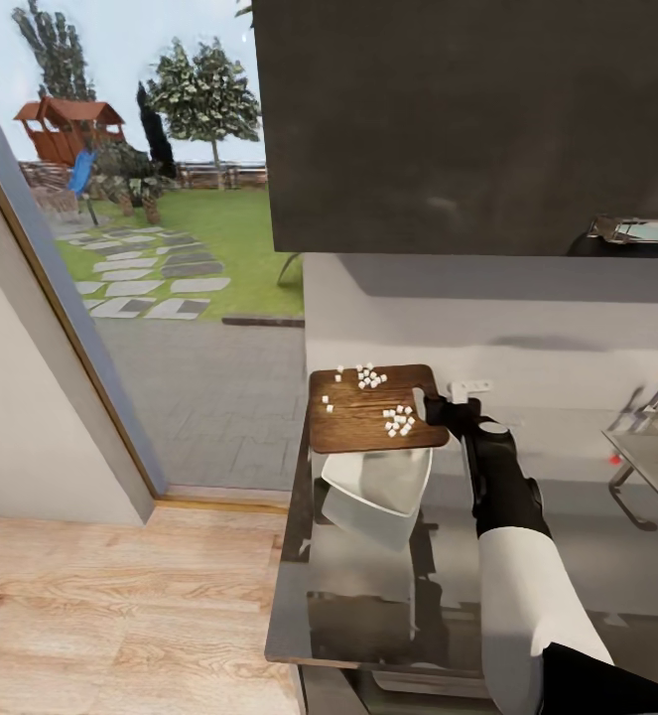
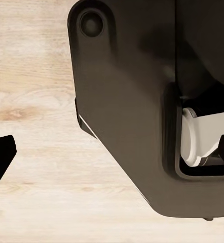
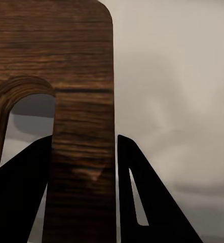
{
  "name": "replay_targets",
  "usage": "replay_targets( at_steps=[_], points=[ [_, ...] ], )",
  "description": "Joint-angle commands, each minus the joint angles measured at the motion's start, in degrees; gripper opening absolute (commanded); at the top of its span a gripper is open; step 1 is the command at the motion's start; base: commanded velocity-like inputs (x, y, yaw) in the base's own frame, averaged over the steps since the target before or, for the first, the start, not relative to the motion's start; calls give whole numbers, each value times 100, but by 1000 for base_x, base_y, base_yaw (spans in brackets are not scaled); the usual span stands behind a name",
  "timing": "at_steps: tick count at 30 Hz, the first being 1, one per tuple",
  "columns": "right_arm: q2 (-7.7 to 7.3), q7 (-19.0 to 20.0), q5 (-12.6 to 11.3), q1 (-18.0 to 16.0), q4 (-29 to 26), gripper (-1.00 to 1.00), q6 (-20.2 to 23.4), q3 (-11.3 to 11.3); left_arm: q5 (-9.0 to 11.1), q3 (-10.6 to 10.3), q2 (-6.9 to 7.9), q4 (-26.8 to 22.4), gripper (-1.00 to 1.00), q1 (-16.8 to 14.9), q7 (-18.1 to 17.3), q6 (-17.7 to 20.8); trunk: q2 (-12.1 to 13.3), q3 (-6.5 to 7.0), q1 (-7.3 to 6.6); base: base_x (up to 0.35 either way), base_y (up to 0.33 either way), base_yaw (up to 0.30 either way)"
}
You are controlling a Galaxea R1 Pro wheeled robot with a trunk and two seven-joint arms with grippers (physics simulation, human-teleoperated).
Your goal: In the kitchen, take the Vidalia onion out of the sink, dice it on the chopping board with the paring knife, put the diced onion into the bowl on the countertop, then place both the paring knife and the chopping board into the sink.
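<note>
Risk sits mostly with the loose onion pieces (image 1: 398,421) on the chopping board (image 1: 358,422), which I hold up over the bowl (image 1: 380,484) at the left end of the countertop (image 1: 368,586). My right gripper (image 3: 84,167) has its two fingers closed on the strip of wood between the handle slot and the board's edge, one finger through the slot. That is a narrow hold at one end, so the board could swing or slip as I tilt it. Some dice lie near the far edge, others near the right side; if I tip too fast or crookedly, I judge they would miss the bowl and scatter onto the counter or the floor. My left gripper (image 2: 0,157) hangs over wood flooring; I cannot tell how far it is open. The sink (image 1: 656,447) lies off to the right.
</note>
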Motion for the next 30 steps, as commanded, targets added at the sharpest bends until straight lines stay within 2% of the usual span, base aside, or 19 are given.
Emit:
replay_targets(
  at_steps=[1, 4, 7, 13, 19, 30],
  points=[
    [9, 55, 51, -7, -11, -100, 15, -60, 41, -32, 7, -14, 100, 1, 43, 16, -12, -11, 4, 0, 0, 0],
    [9, 64, 44, -7, -11, -100, -12, -266, 41, -36, 6, -9, 100, 0, 43, 14, -12, -11, 4, 0, 0, 0],
    [9, 149, 45, -7, -11, -100, -50, -355, 41, -32, 6, 16, 100, 0, 42, 12, -12, -11, 4, 0, 0, 0],
    [9, 322, 50, -7, -11, -100, -64, -401, 41, -30, 5, 29, 100, 0, 35, 12, -12, -11, 4, 0, 0, 0],
    [9, 344, 50, -7, -11, -100, -65, -481, 41, -30, 7, 30, 100, 0, 35, 12, -12, -11, 4, 0, 0, 0],
    [9, 346, 50, -7, -11, -100, -69, -498, 41, -30, 9, 30, 100, 1, 35, 12, -12, -11, 4, 49, 33, 0]
  ],
)
